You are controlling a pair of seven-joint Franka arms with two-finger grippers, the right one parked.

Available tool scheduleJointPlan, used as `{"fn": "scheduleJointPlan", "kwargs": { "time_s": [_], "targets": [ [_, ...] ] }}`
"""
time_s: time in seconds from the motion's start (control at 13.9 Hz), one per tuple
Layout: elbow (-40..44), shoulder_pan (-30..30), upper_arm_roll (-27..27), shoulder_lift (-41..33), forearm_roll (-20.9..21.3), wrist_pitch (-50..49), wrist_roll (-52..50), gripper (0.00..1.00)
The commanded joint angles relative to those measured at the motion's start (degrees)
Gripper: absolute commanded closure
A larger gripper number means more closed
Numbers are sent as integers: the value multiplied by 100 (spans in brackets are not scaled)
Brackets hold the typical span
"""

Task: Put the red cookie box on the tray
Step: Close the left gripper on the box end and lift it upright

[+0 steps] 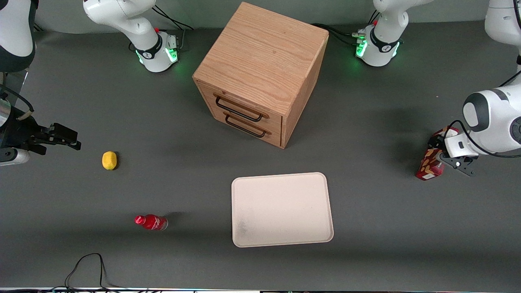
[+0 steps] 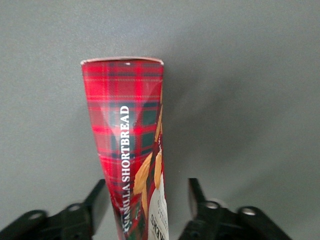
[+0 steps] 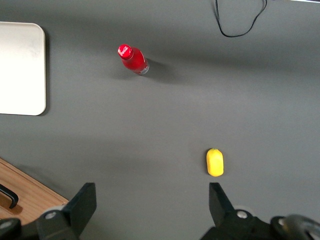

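The red cookie box (image 1: 428, 166), a slim tartan carton with cookie pictures and white lettering (image 2: 131, 130), stands on end on the grey table toward the working arm's end. My left gripper (image 1: 443, 149) is open and straddles the box's upper part (image 2: 147, 189). One finger (image 2: 99, 200) is close against the carton's side, and a gap shows between the carton and the second finger (image 2: 196, 196). The cream-white tray (image 1: 281, 209) lies flat with nothing on it, nearer the front camera than the cabinet and well apart from the box; its corner also shows as the tray (image 3: 20, 65).
A wooden two-drawer cabinet (image 1: 260, 73) stands mid-table, above the tray in the front view. A yellow lemon (image 1: 109, 160) and a small red bottle (image 1: 151, 222) lie toward the parked arm's end. A black cable (image 1: 85, 268) loops at the table's front edge.
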Motion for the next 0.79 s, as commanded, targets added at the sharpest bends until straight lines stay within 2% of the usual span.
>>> {"fn": "scheduleJointPlan", "kwargs": {
  "time_s": [0.0, 0.58, 0.72],
  "targets": [
    [-43, 23, 7, -35, -121, 82, 216, 100],
    [27, 14, 7, -122, -121, -84, 207, 100],
    [368, -47, 7, -359, -121, -766, 172, 100]
  ]
}}
